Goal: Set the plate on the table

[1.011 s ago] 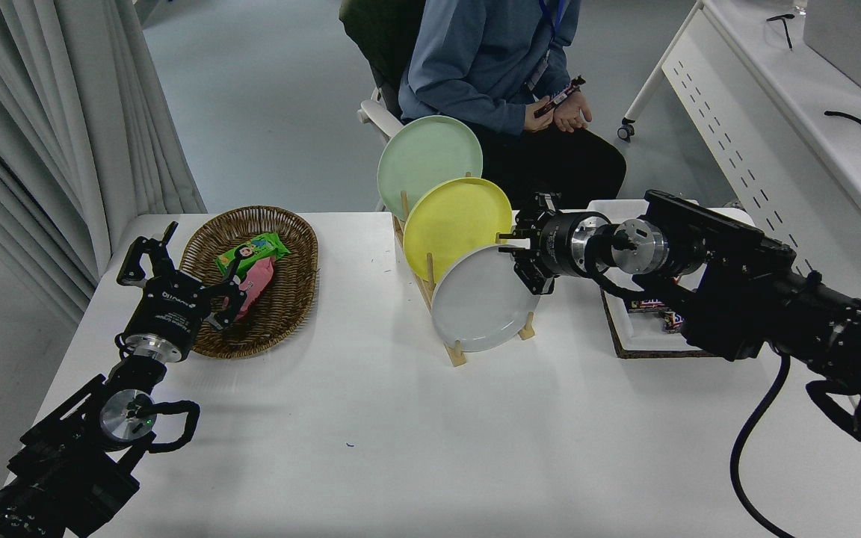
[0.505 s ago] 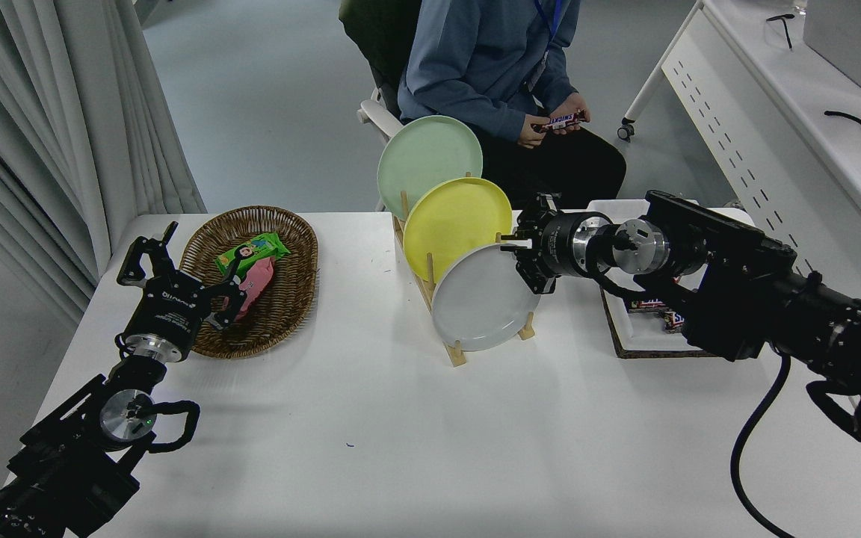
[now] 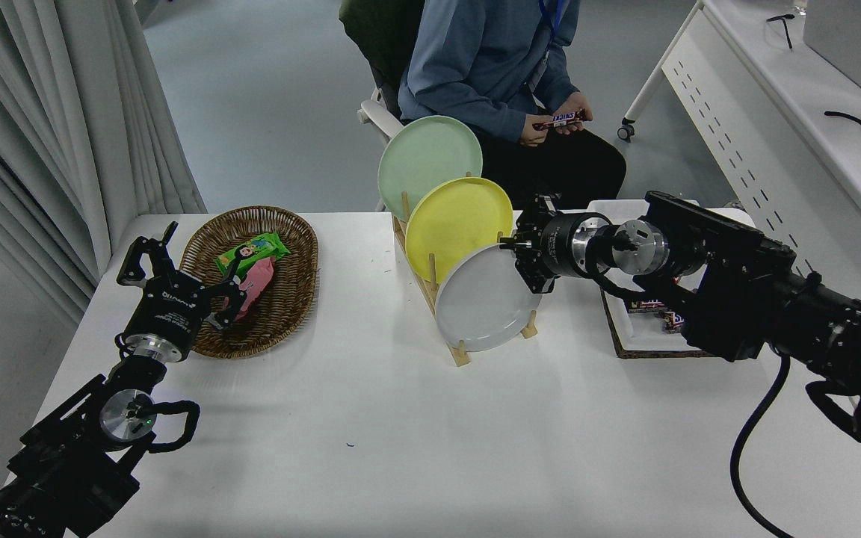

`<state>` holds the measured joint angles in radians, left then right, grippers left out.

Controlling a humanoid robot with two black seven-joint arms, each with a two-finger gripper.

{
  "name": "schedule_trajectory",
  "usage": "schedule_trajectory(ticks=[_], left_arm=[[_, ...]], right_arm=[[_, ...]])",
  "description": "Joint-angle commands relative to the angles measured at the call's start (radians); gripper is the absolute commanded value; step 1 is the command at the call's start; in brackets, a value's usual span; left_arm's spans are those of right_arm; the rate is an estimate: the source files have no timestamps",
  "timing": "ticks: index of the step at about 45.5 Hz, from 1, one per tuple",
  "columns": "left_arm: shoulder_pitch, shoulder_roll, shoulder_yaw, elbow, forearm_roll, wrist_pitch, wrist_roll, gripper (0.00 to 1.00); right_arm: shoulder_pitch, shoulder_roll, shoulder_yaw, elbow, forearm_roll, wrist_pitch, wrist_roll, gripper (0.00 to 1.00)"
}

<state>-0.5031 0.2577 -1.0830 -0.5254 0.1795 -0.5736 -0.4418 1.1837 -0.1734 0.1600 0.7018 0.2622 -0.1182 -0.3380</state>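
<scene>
The light grey plate stands on edge in the front slot of a wooden rack on the white table. My right gripper reaches in from the right and is shut on the plate's upper right rim, one finger in front and one behind. The plate's lower edge still sits in the rack. My left gripper rests open at the lower left, beside the basket, holding nothing.
A yellow plate and a pale green plate stand behind in the same rack. A wicker basket holds snack packets. A tray with candy bars lies under my right arm. A seated person holds a candy bar.
My right gripper's fingers have closed on the grey plate's rim, and the plate has shifted slightly right. The yellow plate nudged with it. The person brought both hands together on the candy bar.
</scene>
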Motion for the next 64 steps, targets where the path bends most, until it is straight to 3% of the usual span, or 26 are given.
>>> schedule_trajectory(ticks=[1, 10, 33, 53, 64], left_arm=[[0.000, 0.000, 0.000, 0.001, 0.000, 0.000, 0.000, 1.00], [0.000, 0.000, 0.000, -0.001, 0.000, 0.000, 0.000, 1.00], [0.000, 0.000, 0.000, 0.001, 0.000, 0.000, 0.000, 1.00], [0.000, 0.000, 0.000, 0.001, 0.000, 0.001, 0.000, 1.00], [0.000, 0.000, 0.000, 0.001, 0.000, 0.001, 0.000, 1.00]], right_arm=[[0.007, 0.000, 0.003, 0.010, 0.002, 0.003, -0.001, 0.00], [0.030, -0.024, 0.003, 0.045, 0.002, 0.015, -0.059, 0.00], [0.111, -0.087, 0.147, 0.145, 0.029, -0.061, -0.090, 0.00], [0.240, -0.121, 0.196, 0.162, 0.380, -0.124, -0.162, 0.00], [0.327, -0.103, 0.202, 0.162, 0.424, -0.254, -0.167, 0.00]])
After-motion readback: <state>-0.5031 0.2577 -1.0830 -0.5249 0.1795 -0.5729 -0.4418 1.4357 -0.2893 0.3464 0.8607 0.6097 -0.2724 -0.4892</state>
